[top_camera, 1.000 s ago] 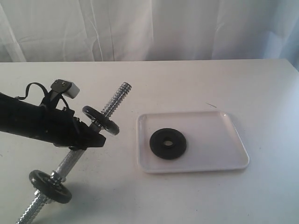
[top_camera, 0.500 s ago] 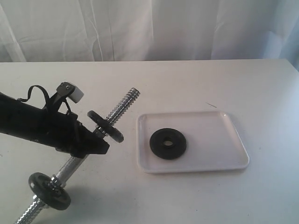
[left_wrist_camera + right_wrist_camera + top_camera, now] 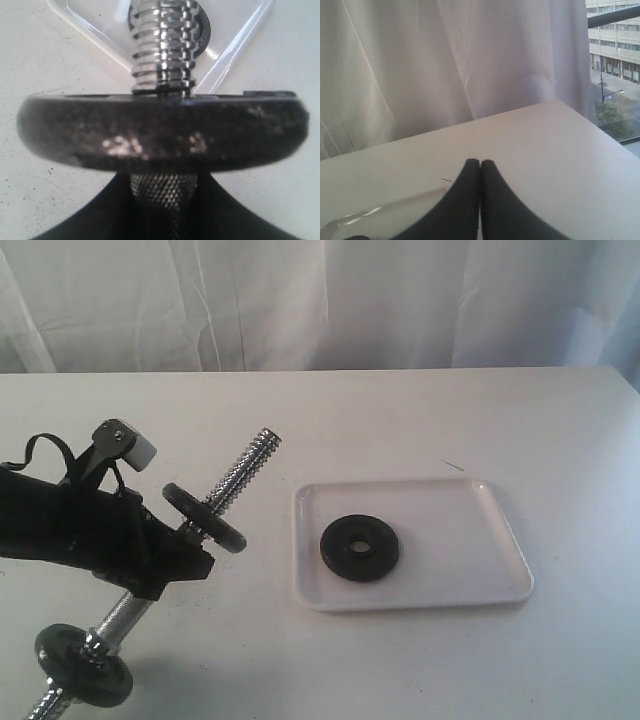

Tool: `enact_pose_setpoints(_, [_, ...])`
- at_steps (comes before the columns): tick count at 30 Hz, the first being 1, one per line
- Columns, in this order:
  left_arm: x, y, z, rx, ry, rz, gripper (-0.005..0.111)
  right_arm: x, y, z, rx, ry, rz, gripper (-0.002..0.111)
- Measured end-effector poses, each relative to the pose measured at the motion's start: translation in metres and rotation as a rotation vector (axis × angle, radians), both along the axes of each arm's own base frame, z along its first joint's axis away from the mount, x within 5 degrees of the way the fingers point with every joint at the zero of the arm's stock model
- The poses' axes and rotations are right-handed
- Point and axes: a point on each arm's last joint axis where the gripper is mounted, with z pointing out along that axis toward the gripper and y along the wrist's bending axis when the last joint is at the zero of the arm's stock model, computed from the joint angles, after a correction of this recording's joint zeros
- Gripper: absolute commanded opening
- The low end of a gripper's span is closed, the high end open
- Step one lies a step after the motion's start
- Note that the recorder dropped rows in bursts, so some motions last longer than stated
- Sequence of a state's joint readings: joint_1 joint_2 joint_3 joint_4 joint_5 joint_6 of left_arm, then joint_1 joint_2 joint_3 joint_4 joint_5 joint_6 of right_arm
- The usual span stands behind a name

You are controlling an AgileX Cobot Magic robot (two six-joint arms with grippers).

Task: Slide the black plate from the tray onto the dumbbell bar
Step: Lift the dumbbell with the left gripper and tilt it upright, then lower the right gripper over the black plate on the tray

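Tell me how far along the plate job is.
Done: the left gripper is clamped on the dumbbell bar. In hand: the bar's threaded end is held angled toward the tray. Left: the black plate lies flat in the tray, not yet picked up; the right gripper is shut and empty.

Table (image 3: 400, 410): white, matte, faint specks; far edge runs straight across ext. view. Curtain (image 3: 320, 300): white, sheer, vert. folds, hangs behind far edge, full width. Mark (image 3: 453, 465): one thin dark line on tabletop, rt of centre. Rt wrist view: window (image 3: 615, 75) past curtain edge, w/ building (image 3: 615, 35), trees (image 3: 612, 120), dark bar (image 3: 612, 15) crossing pane.
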State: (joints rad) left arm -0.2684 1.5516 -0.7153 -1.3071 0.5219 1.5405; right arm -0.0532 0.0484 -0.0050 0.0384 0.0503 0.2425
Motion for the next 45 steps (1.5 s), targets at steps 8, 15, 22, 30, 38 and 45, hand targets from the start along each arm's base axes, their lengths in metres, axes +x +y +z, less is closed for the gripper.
enact_pose_setpoints(8, [-0.023,0.008,0.005,0.001,-0.03,0.022,0.0,0.0,0.0,0.0,0.299,-0.015,-0.002,0.0])
enact_pose_setpoints(15, [-0.032,0.011,0.001,0.005,-0.019,0.036,0.0,0.0,0.0,0.0,0.522,-0.027,-0.003,0.0])
enact_pose_setpoints(22, [-0.033,0.011,0.002,0.003,-0.029,0.034,0.0,0.0,0.0,-0.004,0.729,0.006,-0.016,0.0])
enact_pose_setpoints(30, [-0.032,0.011,0.003,-0.003,-0.037,0.04,0.0,0.0,0.001,-0.007,0.595,0.052,-0.018,0.0])
enact_pose_setpoints(38, [-0.032,0.011,0.003,-0.003,-0.039,0.043,0.0,-0.002,0.007,0.013,0.571,0.041,0.071,0.0])
enact_pose_setpoints(45, [-0.031,0.012,0.003,-0.001,-0.041,0.057,0.0,0.027,0.022,0.084,0.25,0.202,0.235,0.0])
